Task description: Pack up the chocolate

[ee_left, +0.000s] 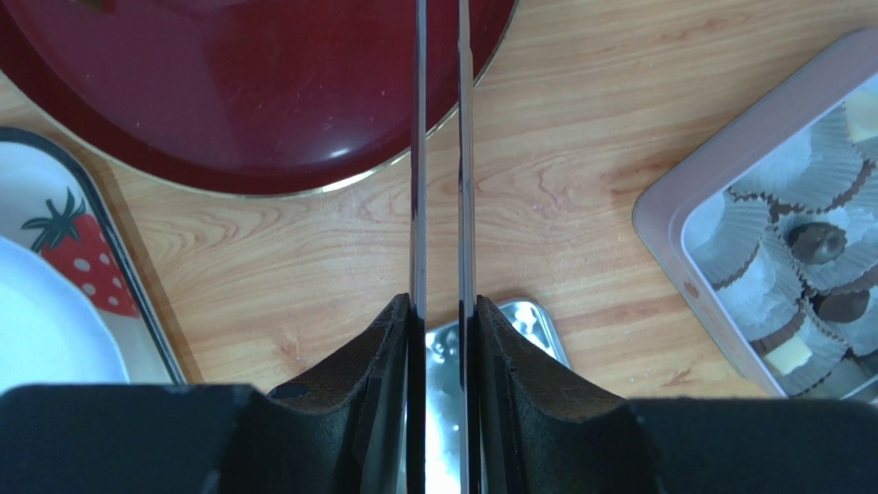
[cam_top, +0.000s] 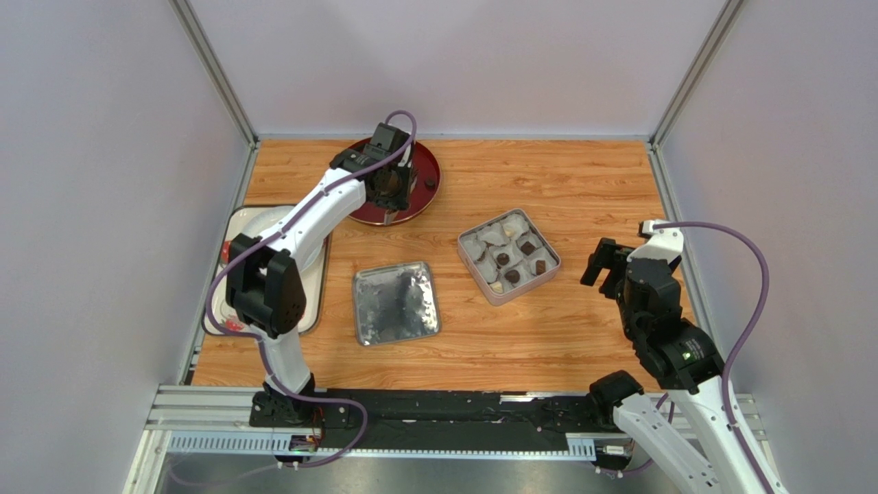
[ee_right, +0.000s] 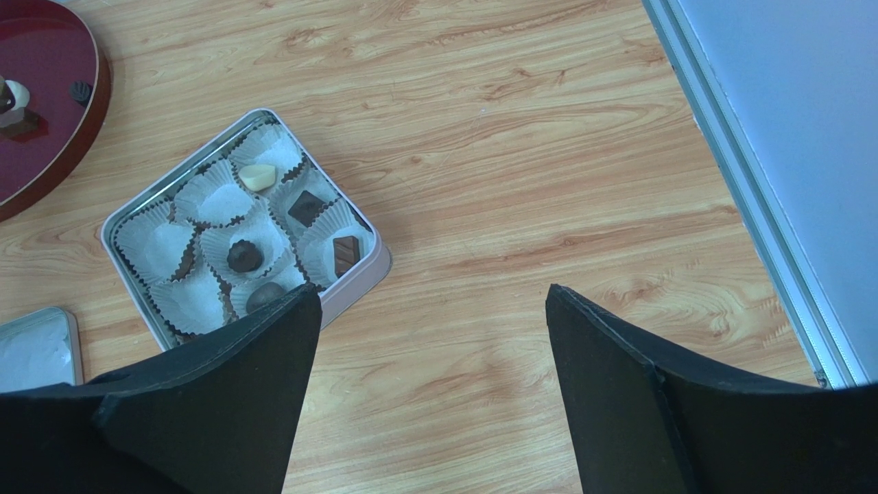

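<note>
- The wooden table point(cam_top: 577, 175) carried everything I was working with.
- A red plate point(ee_left: 258, 93) sat at the back.
- The square tin point(ee_right: 376, 270) lay right of centre, with its lid point(cam_top: 395, 302) flat beside it.
- My left gripper point(cam_top: 390, 187) hung over the plate, jaws narrow. The tips were hidden, so I could not tell whether it held anything.
- My right gripper point(ee_right: 433, 298) hovered wide and empty near the tin.
- Six pieces of chocolate point(ee_right: 243, 255) sat in paper cups point(ee_right: 155, 247) inside the tin, and a few more lay on the plate.

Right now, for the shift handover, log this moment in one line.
left gripper over red plate, narrow gap, grip unclear | right gripper open, empty, right of tin | chocolate partly fills tin | lid off
</note>
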`<state>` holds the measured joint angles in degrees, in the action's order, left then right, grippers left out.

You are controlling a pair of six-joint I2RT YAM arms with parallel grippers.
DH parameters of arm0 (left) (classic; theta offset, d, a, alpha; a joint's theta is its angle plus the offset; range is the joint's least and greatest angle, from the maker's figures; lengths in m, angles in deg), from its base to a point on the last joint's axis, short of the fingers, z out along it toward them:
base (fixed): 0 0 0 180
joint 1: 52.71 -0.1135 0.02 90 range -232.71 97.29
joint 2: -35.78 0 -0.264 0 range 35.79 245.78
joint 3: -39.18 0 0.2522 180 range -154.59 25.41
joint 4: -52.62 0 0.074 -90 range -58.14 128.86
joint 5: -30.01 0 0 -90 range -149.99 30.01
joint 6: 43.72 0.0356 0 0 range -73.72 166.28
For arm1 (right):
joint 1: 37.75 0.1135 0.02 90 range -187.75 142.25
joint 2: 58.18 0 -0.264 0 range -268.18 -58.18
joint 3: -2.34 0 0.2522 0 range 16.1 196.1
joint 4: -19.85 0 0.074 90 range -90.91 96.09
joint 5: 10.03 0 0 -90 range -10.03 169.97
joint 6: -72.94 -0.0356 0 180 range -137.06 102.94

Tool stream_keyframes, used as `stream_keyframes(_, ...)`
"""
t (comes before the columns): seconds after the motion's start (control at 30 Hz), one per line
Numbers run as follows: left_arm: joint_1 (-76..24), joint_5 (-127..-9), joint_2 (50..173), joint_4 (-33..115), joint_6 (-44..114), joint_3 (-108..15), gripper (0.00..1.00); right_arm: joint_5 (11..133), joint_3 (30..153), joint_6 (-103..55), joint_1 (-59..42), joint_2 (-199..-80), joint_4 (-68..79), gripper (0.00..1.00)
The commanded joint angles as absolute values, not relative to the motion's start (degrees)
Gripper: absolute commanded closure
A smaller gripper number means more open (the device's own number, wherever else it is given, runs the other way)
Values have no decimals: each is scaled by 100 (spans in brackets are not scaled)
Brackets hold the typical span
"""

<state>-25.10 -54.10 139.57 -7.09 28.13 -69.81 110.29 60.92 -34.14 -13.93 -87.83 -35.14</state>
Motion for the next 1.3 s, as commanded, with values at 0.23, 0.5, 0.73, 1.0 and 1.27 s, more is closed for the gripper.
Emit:
stream_keyframes(0.23,-2520,-5612,14722,-289,2992,-8005,64,11011,6075,-3350,-1402,-8815,-3258,16)
stream_keyframes(0.5,-2520,-5788,15206,-271,3160,-8392,64,11020,6075,-3350,-1393,-8842,-3267,16)
stream_keyframes(0.73,-2520,-5788,15593,-535,3230,-8585,64,11020,6075,-3332,-1402,-8842,-3267,16)
stream_keyframes(1.0,-2520,-5647,15190,-649,3230,-8051,64,11011,6075,-3350,-1402,-8833,-3275,16)
stream_keyframes(1.27,-2520,-5279,14829,-789,3239,-7724,64,10985,6084,-3359,-1393,-8824,-3275,16)
